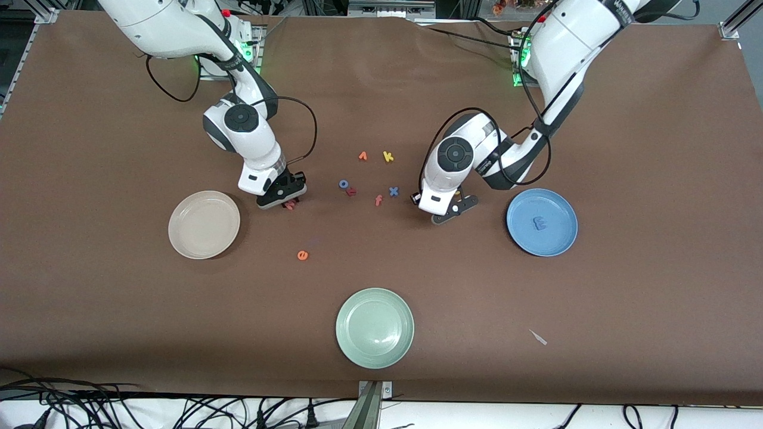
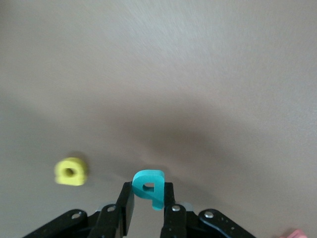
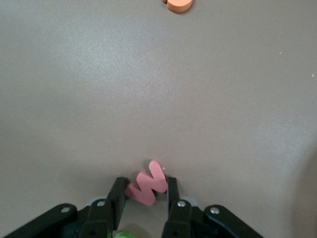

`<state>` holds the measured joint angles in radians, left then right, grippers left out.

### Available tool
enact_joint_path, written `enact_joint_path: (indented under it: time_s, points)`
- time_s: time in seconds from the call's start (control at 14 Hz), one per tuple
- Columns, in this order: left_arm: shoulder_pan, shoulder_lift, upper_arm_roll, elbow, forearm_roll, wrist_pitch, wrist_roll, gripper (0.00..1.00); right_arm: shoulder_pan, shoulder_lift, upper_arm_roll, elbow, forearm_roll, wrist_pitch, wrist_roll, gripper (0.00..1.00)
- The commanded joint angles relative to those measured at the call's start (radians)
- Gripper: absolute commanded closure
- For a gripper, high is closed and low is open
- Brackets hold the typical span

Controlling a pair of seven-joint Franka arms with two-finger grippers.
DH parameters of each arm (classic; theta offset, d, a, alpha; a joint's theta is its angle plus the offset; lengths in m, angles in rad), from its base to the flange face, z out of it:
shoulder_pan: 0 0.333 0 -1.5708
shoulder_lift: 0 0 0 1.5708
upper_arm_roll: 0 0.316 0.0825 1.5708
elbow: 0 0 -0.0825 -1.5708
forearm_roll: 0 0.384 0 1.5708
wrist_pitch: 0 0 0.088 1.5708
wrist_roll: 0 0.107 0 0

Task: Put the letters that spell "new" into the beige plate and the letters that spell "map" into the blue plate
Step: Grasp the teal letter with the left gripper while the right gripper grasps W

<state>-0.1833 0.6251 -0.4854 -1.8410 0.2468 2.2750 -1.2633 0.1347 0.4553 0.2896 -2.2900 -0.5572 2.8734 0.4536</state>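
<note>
The brown table (image 1: 381, 89) carries three plates; the blue plate (image 1: 560, 241) lies toward the left arm's end, with the blue "m" (image 1: 540, 223) flat in it; the beige plate (image 1: 204, 224) lies toward the right arm's end and holds no letter; a pale green plate (image 1: 375, 328) sits nearest the front camera, between the two.

The left pincer (image 2: 148, 208) is low over the table just beside the blue plate, on the side toward the letter cluster; its fingers (image 2: 126, 206) are pressed together on the teal "p" (image 2: 149, 187), which stands on edge between them; the yellow "a" (image 2: 71, 171) lies on the cloth near it, apart from the fingers.

The right pincer (image 3: 145, 206) is down at the table just beside the beige plate, toward the middle; the salmon "w" (image 3: 147, 184) sits tilted between its fingers (image 3: 117, 198), which touch it on both sides; a bit of green, perhaps the "n" (image 3: 122, 234), shows under the pincer, too hidden to tell.

The orange "e" (image 1: 303, 255) lies alone, nearer the front camera than the right pincer; between the two pincers lie a blue "o" (image 1: 344, 184), a blue "x" (image 1: 393, 191), an orange "f" (image 1: 378, 200), a yellow "k" (image 1: 388, 157) and a small orange caret (image 1: 362, 156).
</note>
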Motion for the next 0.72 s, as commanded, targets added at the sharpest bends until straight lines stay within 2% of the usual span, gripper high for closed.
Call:
enact_joint_path:
  time_s: [0.0,0.36,0.64]
  points:
    - [0.037,-0.112,-0.004,-0.001,0.034,-0.138,0.105,1.0,-0.003,0.003,-0.001,-0.011,-0.016,0.018,0.013,0.81]
    - [0.166,-0.217,-0.004,0.011,0.029,-0.339,0.459,1.0,-0.004,-0.013,-0.003,0.006,-0.015,-0.006,0.0,0.81]
    - [0.312,-0.251,-0.015,-0.006,0.017,-0.397,0.678,1.0,-0.004,-0.07,0.005,0.075,-0.009,-0.198,-0.061,0.81]
